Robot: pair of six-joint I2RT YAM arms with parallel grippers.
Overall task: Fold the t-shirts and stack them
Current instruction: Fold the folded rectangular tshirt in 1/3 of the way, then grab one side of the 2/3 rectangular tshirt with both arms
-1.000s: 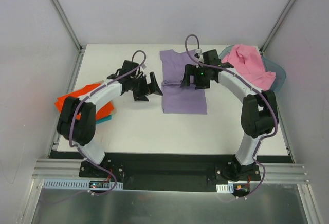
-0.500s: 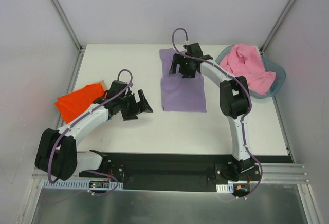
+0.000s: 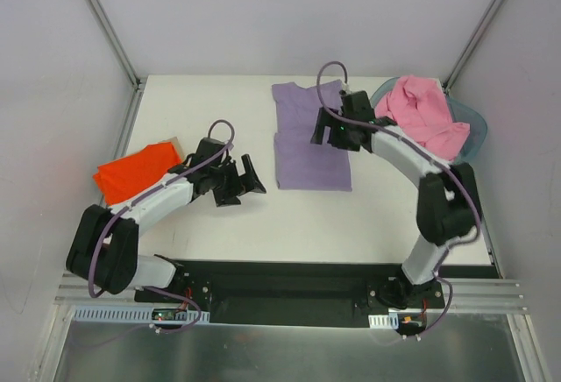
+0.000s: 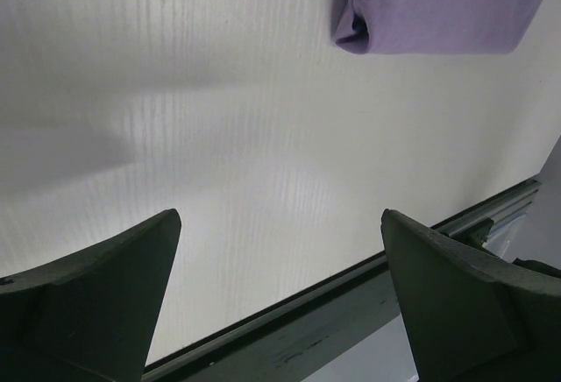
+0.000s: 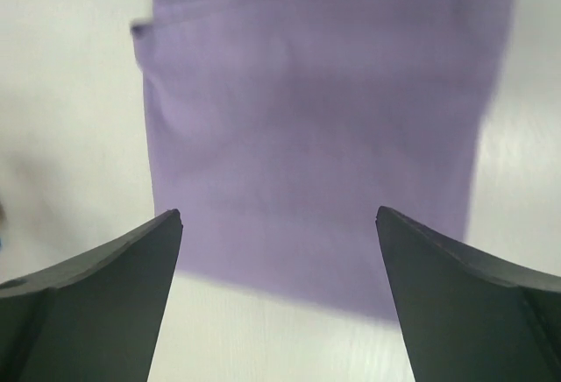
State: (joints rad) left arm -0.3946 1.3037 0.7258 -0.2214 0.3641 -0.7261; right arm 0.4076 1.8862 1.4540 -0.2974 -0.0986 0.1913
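The lavender t-shirt (image 3: 302,141) lies flat on the table's far middle as a long folded strip; its near part fills the right wrist view (image 5: 316,128), and one corner shows in the left wrist view (image 4: 438,5). My right gripper (image 3: 333,135) (image 5: 279,220) hovers open over the shirt's right side, holding nothing. To the left of the shirt my left gripper (image 3: 248,183) (image 4: 279,224) is open over bare table, clear of the cloth. A pink t-shirt (image 3: 422,112) is heaped in the basket. An orange-red t-shirt (image 3: 136,172) lies at the left edge.
The grey-blue plastic basket (image 3: 474,133) stands at the far right corner. The table's near edge and a dark rail (image 4: 351,312) run just below the left gripper. Metal frame posts rise at the two far corners.
My right gripper has drawn back from the shirt's far collar end to its middle right. The left arm, which had pulled back toward the near left, has barely shifted since.
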